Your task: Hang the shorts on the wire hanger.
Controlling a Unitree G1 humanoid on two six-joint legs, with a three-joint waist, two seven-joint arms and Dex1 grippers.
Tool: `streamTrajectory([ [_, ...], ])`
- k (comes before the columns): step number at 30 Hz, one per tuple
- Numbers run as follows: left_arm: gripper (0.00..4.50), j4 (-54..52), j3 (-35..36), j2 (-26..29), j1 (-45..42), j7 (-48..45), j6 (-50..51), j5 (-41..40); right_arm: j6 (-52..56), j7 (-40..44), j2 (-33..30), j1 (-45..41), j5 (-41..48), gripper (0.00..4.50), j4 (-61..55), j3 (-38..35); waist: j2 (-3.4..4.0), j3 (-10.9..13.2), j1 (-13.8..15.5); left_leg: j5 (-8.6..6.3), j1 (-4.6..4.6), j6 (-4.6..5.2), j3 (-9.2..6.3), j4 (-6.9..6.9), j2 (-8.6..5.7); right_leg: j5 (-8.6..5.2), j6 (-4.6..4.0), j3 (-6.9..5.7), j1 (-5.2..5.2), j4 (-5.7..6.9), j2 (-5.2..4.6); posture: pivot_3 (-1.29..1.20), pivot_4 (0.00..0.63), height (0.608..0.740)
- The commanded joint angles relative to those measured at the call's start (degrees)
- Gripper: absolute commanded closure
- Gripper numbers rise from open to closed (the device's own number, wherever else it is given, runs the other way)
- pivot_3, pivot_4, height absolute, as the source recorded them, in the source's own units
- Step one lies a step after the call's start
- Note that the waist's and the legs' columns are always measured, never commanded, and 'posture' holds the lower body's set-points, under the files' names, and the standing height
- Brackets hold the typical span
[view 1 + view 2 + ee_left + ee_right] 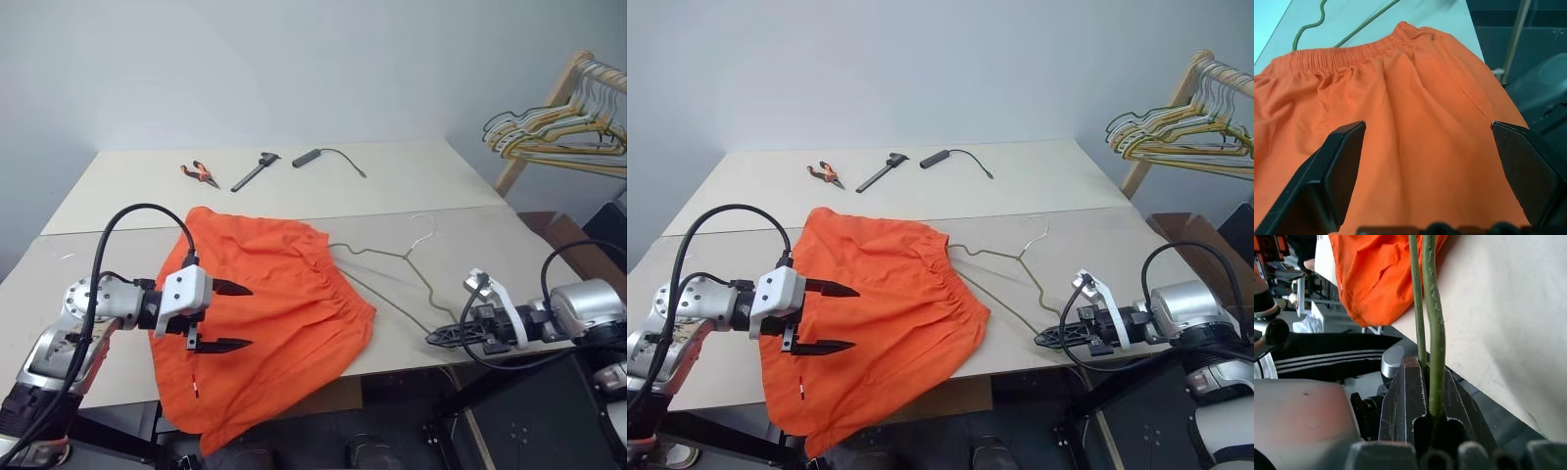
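Held a little above the worktop (pixel 88 294), the wire hanger (pixel 392 269) points its hook away from me; my right hand (pixel 443 337) pinches its near corner shut, my left hand (pixel 233 315) hovers wide open over the shorts (pixel 284 304).

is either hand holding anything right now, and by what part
The right hand is shut on the wire hanger, pinching its outer corner where two wires meet. The left hand is open over the shorts, holding nothing.
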Motion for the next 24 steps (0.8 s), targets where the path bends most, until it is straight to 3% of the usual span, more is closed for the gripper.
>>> streamTrajectory([
  [1,0.05,-1.63,-0.04,0.40,0.06,0.48,-1.78,1.09,-1.27,2.76,0.48,-2.32,-0.96,4.50,0.14,0.92,0.00,0.00,0.10,0.00,0.00,0.00,0.00,0.00,0.01,0.00,0.00,0.00,0.00,0.00,0.01,0.01,0.000,0.740],
  [8,0.05,-0.84,-1.16,-0.44,-1.45,0.68,-1.92,1.83,-3.37,0.11,7.35,-8.93,-6.33,4.50,11.66,2.32,0.01,-0.01,0.08,0.00,0.02,0.00,0.03,0.03,0.01,0.01,-0.01,0.01,0.03,0.02,0.02,0.01,0.000,0.740],
  [15,0.05,-0.80,-0.97,-0.53,-1.54,0.97,-1.90,2.04,-8.90,4.43,11.22,-15.30,-11.68,4.50,21.36,3.69,0.02,-0.01,0.35,0.00,-0.11,0.00,0.02,0.07,0.00,0.01,-0.01,-0.02,-0.05,0.02,0.00,0.02,0.000,0.740],
  [24,0.05,-1.63,-1.08,-0.27,-0.50,1.68,-1.61,2.25,-15.13,5.04,13.23,-20.33,-8.35,4.50,26.75,12.85,0.04,-0.02,0.24,0.00,-0.08,0.00,0.01,0.14,0.01,0.01,-0.02,-0.03,-0.05,0.13,0.00,0.03,0.000,0.740],
])
